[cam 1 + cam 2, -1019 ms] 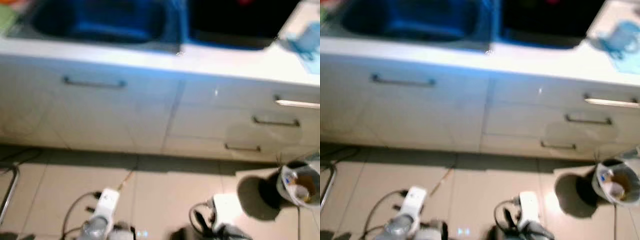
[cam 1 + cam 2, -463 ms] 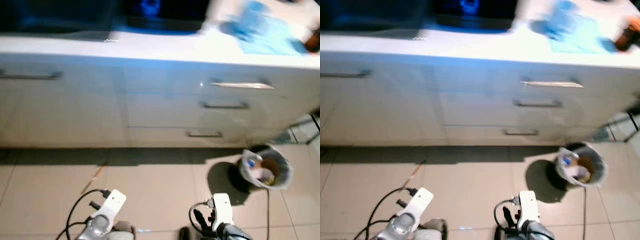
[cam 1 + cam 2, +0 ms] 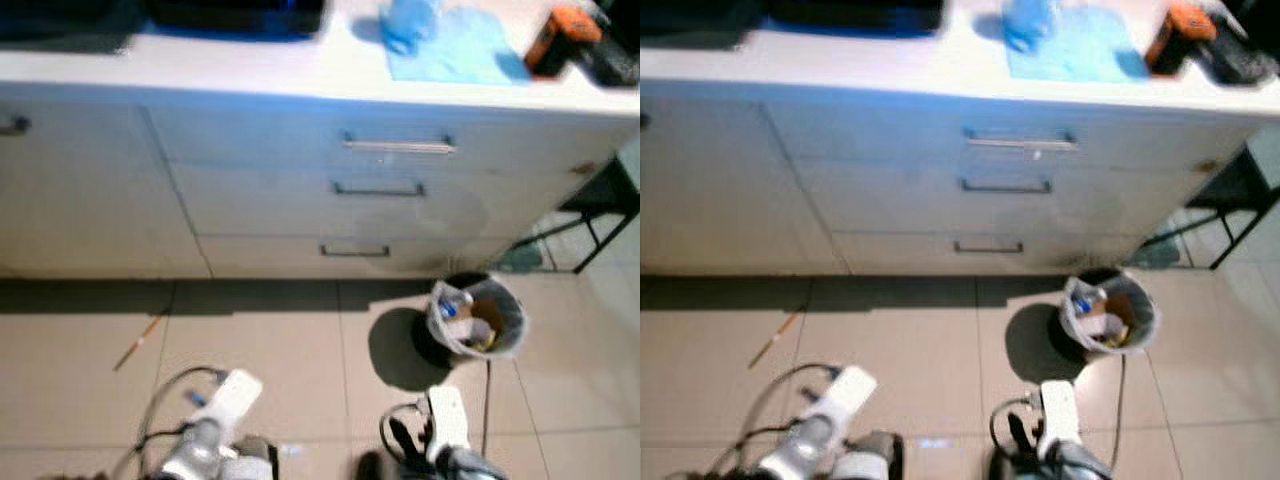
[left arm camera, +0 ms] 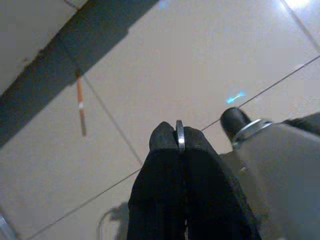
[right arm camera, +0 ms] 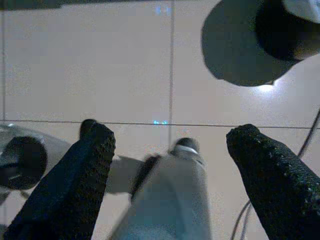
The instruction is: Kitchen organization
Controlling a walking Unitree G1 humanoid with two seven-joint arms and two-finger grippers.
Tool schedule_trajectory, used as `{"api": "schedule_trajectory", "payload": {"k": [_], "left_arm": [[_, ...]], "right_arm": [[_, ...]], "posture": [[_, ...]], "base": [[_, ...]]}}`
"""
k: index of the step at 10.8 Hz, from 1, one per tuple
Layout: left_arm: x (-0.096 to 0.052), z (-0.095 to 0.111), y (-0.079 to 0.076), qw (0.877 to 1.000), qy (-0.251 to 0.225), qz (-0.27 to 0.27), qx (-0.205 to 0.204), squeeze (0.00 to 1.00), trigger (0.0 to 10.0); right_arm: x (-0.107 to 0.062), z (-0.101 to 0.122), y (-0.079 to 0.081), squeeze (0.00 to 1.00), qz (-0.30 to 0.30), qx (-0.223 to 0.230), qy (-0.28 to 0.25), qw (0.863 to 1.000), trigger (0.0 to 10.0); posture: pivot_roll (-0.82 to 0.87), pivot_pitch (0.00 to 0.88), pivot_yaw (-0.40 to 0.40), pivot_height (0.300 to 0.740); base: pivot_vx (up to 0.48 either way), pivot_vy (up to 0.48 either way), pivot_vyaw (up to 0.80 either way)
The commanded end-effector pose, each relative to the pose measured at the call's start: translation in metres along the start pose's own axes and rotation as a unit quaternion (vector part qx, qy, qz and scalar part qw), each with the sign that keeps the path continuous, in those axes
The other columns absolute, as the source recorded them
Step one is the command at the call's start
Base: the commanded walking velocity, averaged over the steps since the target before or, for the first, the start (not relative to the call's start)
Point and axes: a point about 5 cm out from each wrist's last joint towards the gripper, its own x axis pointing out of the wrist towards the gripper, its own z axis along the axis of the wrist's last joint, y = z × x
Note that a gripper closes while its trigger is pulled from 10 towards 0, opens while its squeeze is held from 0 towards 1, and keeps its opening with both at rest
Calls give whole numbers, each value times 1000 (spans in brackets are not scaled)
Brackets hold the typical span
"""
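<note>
The white drawer cabinet (image 3: pixel 300 190) stands well ahead of both lowered grippers, a soft, light blue cloth (image 3: pixel 445 45) on its counter, best pinched at an edge. The lined bin (image 3: pixel 472 320) sits near the right gripper (image 5: pixel 170 145), whose fingers are spread wide; the left gripper (image 4: pixel 179 140) is pressed together on a thin metal ring (image 4: pixel 179 134).

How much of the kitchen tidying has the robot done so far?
Nothing looks tidied yet. A blue cloth and an orange item still lie on the counter, and a thin stick lies on the floor. The left gripper is shut, the right gripper open and empty, both hanging low. All the tidying is left.
</note>
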Motion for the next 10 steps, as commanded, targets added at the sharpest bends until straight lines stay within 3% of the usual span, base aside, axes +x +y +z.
{"api": "schedule_trajectory", "payload": {"k": [1, 9, 10], "left_arm": [[-2, 1, -12, 1000, -2, -10, -6, 0, 10000], [-4, 1, -14, 1000, 3, -14, -12, 0, 10000], [-4, 1, -14, 1000, 3, -15, -15, 0, 10000]], "right_arm": [[-6, -12, -10, 0, -16, 5, 19, 1000, 10000], [-6, -13, -9, 0, -15, 11, 20, 1000, 10000], [-6, -14, -10, 0, -16, 14, 24, 999, 10000]], "posture": [[77, 215, -43, 740], [79, 204, -42, 740], [77, 202, -43, 740]], "base": [[0, 0, 0], [0, 0, 0], [0, 0, -800]]}}
